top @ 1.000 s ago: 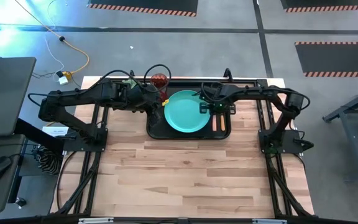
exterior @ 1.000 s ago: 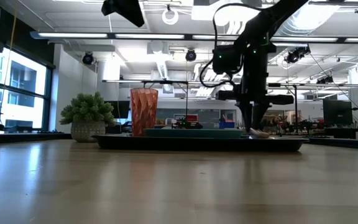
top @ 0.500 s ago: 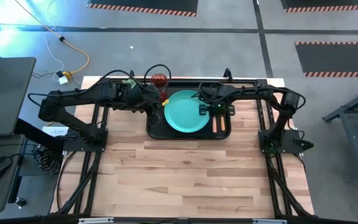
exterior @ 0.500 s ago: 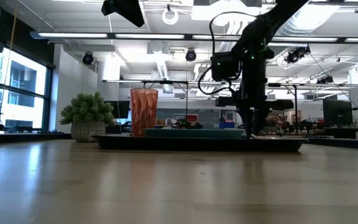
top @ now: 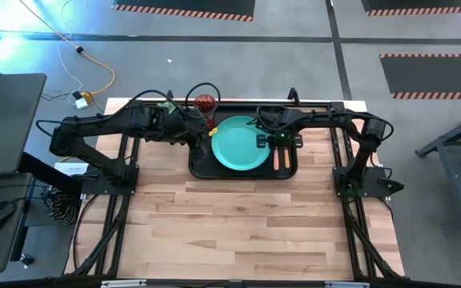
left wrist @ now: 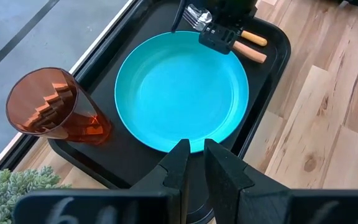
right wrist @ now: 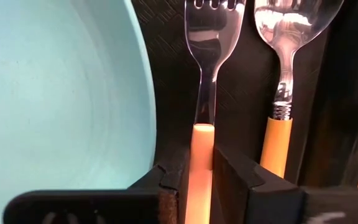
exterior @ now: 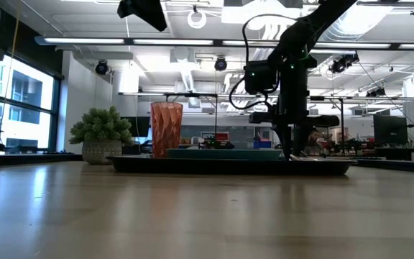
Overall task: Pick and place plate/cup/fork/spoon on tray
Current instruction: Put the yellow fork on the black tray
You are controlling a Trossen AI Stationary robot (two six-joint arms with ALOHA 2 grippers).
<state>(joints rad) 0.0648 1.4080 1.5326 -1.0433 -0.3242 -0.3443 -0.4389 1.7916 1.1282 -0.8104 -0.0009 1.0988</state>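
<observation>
The black tray [top: 201,169] holds the teal plate [top: 239,144]. The red cup [top: 205,102] stands upright at its far left corner. The fork [right wrist: 205,43] and spoon [right wrist: 283,37] lie side by side on the tray floor to the right of the plate, their orange handles toward the near edge. My right gripper [top: 269,141] is down in the tray, shut on the fork. My left gripper [top: 204,132] hovers at the tray's left side, shut and empty, with the plate [left wrist: 182,93] and cup [left wrist: 51,112] before it. My right gripper pinches the fork's orange handle [right wrist: 202,140] between its two fingers [right wrist: 234,180], close to where the handle meets the metal neck. The fingers come from above, pointing down, one on each side of the handle. The fork lies flat along the tray floor, beside the plate's rim.
A green spiky plant in a pot [exterior: 101,134] stands on the table just left of the tray's far left corner. The wooden table [top: 238,224] stretches bare toward the near edge.
My right gripper has gone a little down in the tray. A pale end of the cutlery that showed above the tray's rim beside it no longer shows. It has kept still for the last half second.
</observation>
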